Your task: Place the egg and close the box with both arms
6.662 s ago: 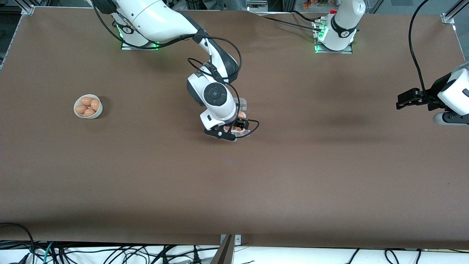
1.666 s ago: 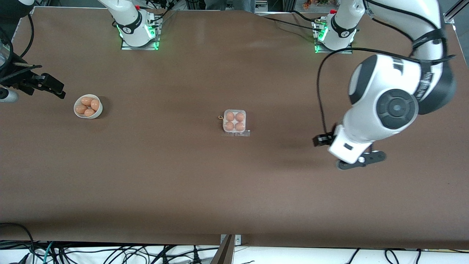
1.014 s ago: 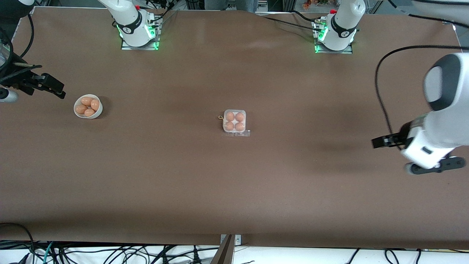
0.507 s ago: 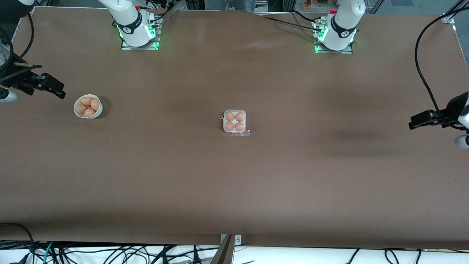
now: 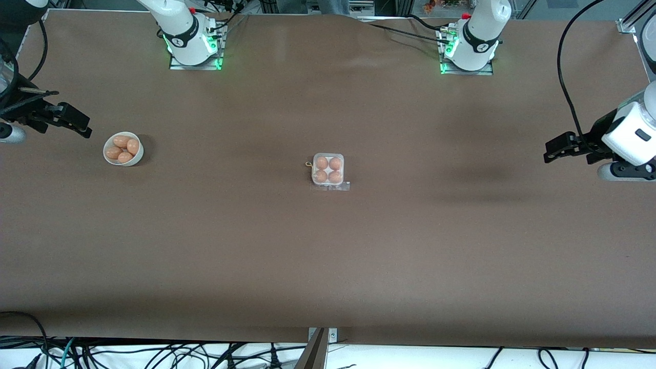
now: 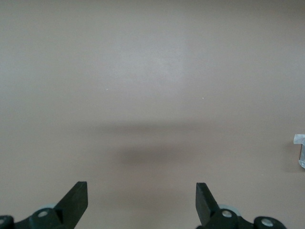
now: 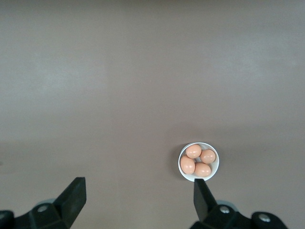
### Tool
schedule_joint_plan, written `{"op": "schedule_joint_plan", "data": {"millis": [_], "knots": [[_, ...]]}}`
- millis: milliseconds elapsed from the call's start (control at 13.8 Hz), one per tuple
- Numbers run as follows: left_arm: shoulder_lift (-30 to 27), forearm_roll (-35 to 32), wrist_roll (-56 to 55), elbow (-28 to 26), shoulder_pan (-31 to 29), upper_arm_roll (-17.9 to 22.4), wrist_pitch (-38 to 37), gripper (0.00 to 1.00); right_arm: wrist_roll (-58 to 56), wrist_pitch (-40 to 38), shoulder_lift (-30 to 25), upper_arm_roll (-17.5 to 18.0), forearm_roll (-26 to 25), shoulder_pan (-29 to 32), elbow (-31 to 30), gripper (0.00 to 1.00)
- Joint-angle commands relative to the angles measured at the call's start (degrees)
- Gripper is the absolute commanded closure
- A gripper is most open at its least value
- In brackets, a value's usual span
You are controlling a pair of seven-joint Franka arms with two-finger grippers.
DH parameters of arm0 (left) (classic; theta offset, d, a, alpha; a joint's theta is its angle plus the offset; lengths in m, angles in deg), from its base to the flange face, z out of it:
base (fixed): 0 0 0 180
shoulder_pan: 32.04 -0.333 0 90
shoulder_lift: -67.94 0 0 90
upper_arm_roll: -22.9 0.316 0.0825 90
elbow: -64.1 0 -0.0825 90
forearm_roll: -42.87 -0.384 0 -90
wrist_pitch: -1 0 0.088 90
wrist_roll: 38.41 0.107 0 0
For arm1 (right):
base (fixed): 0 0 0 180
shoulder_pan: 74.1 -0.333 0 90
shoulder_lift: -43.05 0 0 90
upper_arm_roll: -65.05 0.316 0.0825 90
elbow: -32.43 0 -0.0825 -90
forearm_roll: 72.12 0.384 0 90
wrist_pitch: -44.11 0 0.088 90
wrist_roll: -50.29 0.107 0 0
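The box (image 5: 328, 170) sits mid-table with its clear lid down over several orange-brown eggs; every cell holds an egg (image 5: 321, 163), and I cannot tell the placed one from the others. My left gripper (image 5: 556, 147) hangs open and empty over bare table at the left arm's end. In the left wrist view the left gripper (image 6: 141, 200) shows wide-apart fingers over brown cloth, and a whitish corner of the box (image 6: 299, 151) shows at the frame's edge. My right gripper (image 5: 77, 123) waits open beside the bowl, and the right wrist view shows it (image 7: 138, 200) empty.
A round white bowl (image 5: 123, 148) with several loose eggs stands toward the right arm's end of the table; it also shows in the right wrist view (image 7: 198, 161). Both arm bases (image 5: 193, 41) glow green along the table's edge farthest from the front camera.
My right arm has swung out toward its own end of the table and drawn its gripper back from the front camera's side. The box and bowl have not moved.
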Motion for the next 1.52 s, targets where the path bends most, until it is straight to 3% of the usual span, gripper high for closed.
{"op": "schedule_joint_plan", "data": {"millis": [0, 1448], "knots": [[-2.66, -0.72, 0.15, -3.05, -0.33, -1.04, 1.68, 0.0, -1.12, 0.06, -0.25, 0.07, 0.79, 0.35, 0.02, 0.0], [-3.36, -1.77, 0.32, -3.85, -1.21, -1.04, -4.03, 0.0, -1.12, -0.2, -0.34, 0.16, 0.79, 0.35, 0.02, 0.0]]}}
